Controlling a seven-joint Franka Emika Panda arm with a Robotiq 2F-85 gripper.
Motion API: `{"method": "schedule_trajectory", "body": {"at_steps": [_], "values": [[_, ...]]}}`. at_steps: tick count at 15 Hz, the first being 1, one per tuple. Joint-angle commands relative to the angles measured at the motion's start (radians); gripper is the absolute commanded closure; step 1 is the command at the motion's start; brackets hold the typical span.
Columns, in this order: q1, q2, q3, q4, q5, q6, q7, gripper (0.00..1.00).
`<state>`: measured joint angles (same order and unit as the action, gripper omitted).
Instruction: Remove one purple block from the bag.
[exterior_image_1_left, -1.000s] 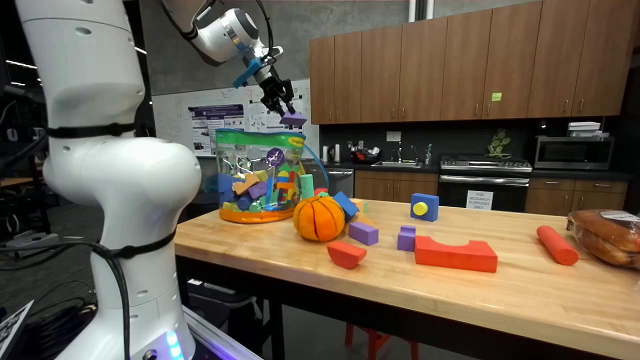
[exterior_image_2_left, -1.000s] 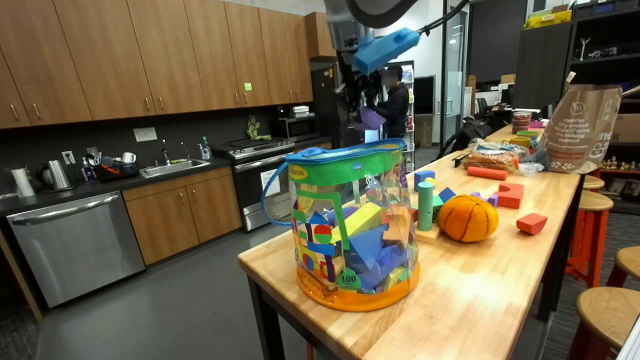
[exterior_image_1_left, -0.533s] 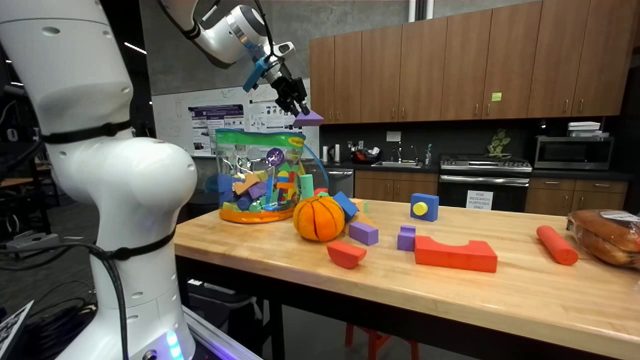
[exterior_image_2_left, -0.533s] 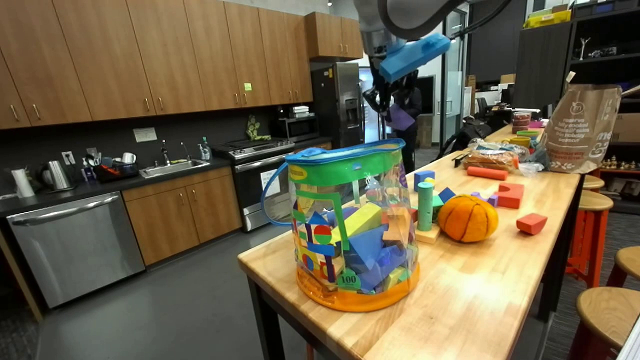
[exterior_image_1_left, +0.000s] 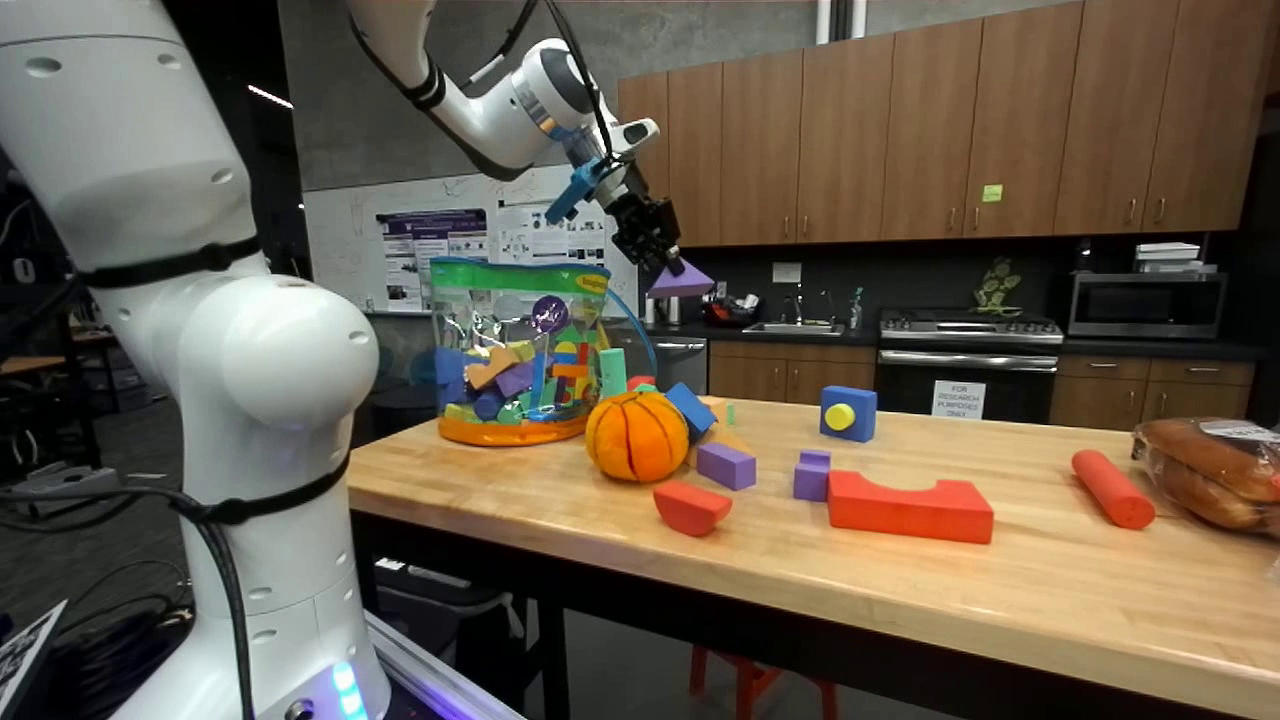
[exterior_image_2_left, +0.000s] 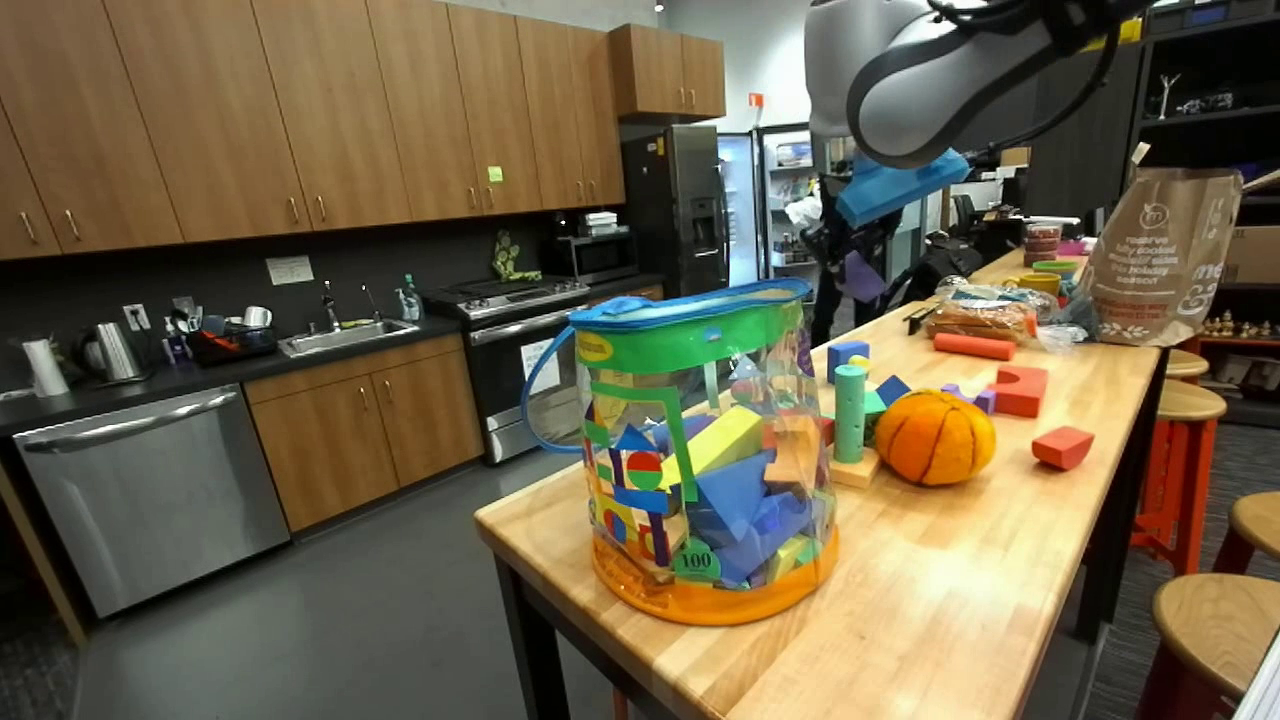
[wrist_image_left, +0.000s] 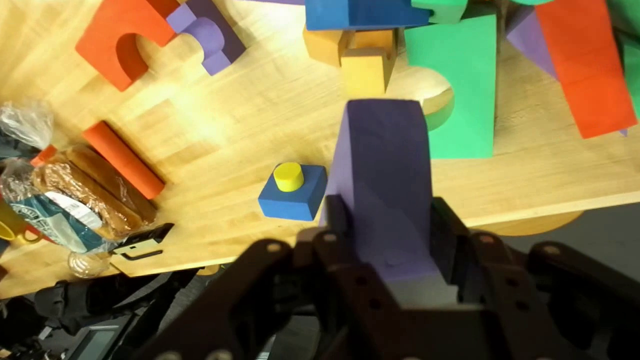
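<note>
Tabletop (exterior_image_1_left: 1030, 510), triangular purple block (exterior_image_1_left: 684, 282) aloft.

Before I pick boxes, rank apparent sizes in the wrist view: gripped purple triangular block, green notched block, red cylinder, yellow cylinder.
Green notched block
Red cylinder
Yellow cylinder
Purple block unsure: looks largest, but nearer the camera.

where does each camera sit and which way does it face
In an exterior view: beside the arm, facing across the table to the wooden cabinets; base to jaws show, cropped at top.
In an exterior view: at the table end with the bag, facing lengthwise; part of the arm and jaws show.
Wrist view: on the arm, facing down at the table; jaws show, shut on the purple block.
Shared by both exterior views: bag, orange ball, wooden cabinets.
</note>
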<state>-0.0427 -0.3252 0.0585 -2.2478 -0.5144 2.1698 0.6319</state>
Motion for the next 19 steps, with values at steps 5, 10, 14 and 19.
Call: {"method": "schedule_trajectory", "body": {"at_steps": [5, 10, 14, 19], "values": [[-0.061, 0.013, -0.011, -0.069, 0.037, 0.146, -0.091, 0.46], [-0.060, 0.014, -0.008, -0.076, 0.041, 0.158, -0.100, 0.32], [-0.060, 0.014, -0.008, -0.076, 0.041, 0.158, -0.100, 0.32], [-0.060, 0.014, -0.008, -0.076, 0.041, 0.159, -0.100, 0.32]]}}
